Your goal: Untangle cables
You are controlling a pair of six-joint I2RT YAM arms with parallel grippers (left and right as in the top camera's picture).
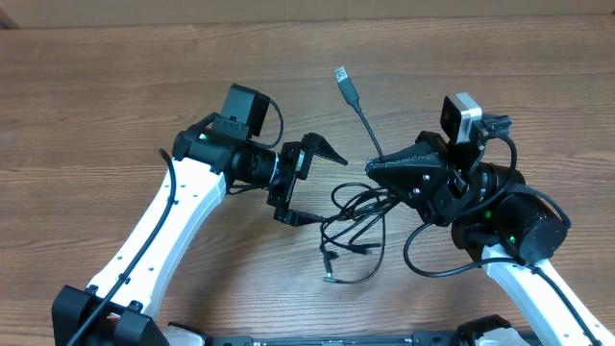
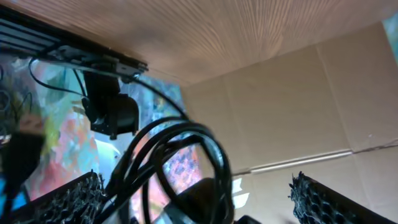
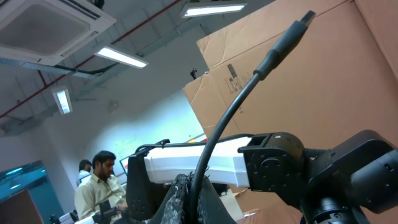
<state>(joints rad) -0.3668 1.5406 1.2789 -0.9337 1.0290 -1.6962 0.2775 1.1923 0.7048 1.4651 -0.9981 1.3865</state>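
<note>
Evidently mid-separation: the right gripper, right of centre in the overhead frame, was clamped on the USB cable, whose stem ran up-frame to its plug, clear of the rest. The other cables, a knot of loops, hung just below centre above the table, between the two grippers, with loose ends trailing toward the lower edge. The left gripper, left of centre and rolled on its side, had its fingers wide apart, the lower one at the knot's left fringe; contact could not be told from above. Judged step: one strand pinned, the other hand about to take a second. The next move likely calls for the left fingers to close on a single loop, not a bundle, and draw it toward frame left, away from the held strand; taking two strands together would risk tightening the knot. The left wrist view added what the overhead lacked: a doubled loop showed between the textured fingers at the lower corners, none of it pinched. The right wrist view, aimed up at ceiling lights and cardboard boxes, showed the cable rising from between its pads to the plug at upper right, but nothing of the knot.
</note>
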